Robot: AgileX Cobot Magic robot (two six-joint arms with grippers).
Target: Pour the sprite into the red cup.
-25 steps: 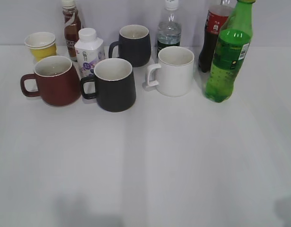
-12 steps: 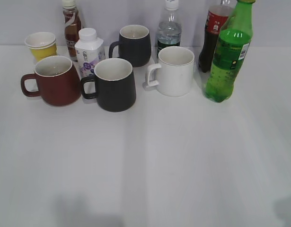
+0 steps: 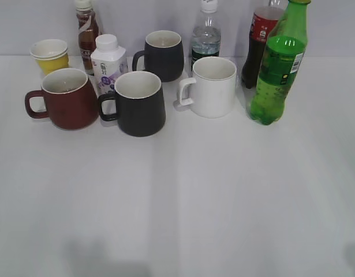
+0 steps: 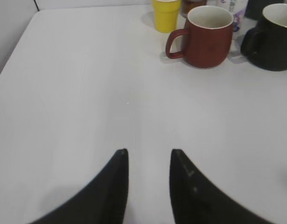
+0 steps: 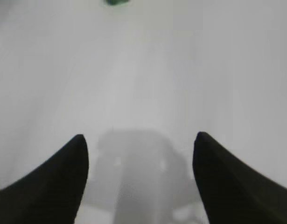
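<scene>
The sprite (image 3: 277, 75), a tall green bottle, stands upright at the right of the exterior view; only its green base (image 5: 116, 2) shows at the top edge of the right wrist view. The red cup (image 3: 67, 98) stands upright at the left with its handle to the left; it also shows in the left wrist view (image 4: 208, 37). My left gripper (image 4: 149, 154) is open and empty over bare table, well short of the red cup. My right gripper (image 5: 139, 140) is wide open and empty over bare table, far from the sprite. Neither gripper shows in the exterior view.
A black mug (image 3: 139, 104) stands beside the red cup, another black mug (image 3: 164, 55) behind it, a white mug (image 3: 212, 86) left of the sprite. A yellow paper cup (image 3: 50, 55), a milk bottle (image 3: 108, 63), a tea bottle (image 3: 86, 29), a water bottle (image 3: 206, 34) and a cola bottle (image 3: 259, 40) line the back.
The objects have not moved. The grey shadow at the bottom right corner of the exterior view has shrunk toward the corner.
</scene>
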